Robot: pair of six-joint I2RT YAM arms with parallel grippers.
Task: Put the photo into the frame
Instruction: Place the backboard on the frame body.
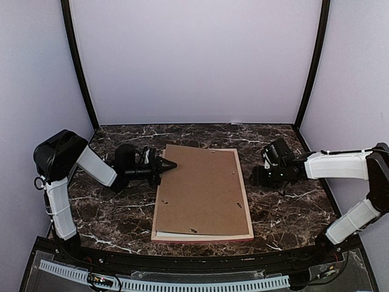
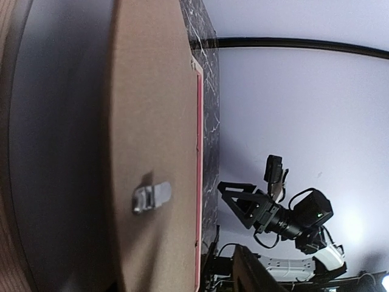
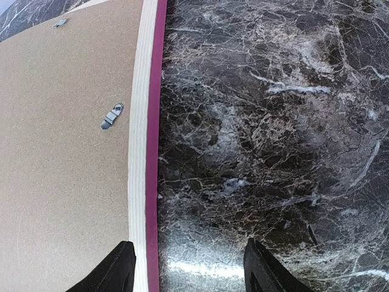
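Black R gripper (image 3: 187,258) open, empty, nr frame (image 3: 146,121).

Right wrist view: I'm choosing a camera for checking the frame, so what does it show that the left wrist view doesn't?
Only the right wrist view: the right gripper up close, open over the frame's edge, and a second clip. Only the left wrist view: the right arm from across, and the wall. Both: the brown backing board, a clip, the frame's pink side, the marble table.
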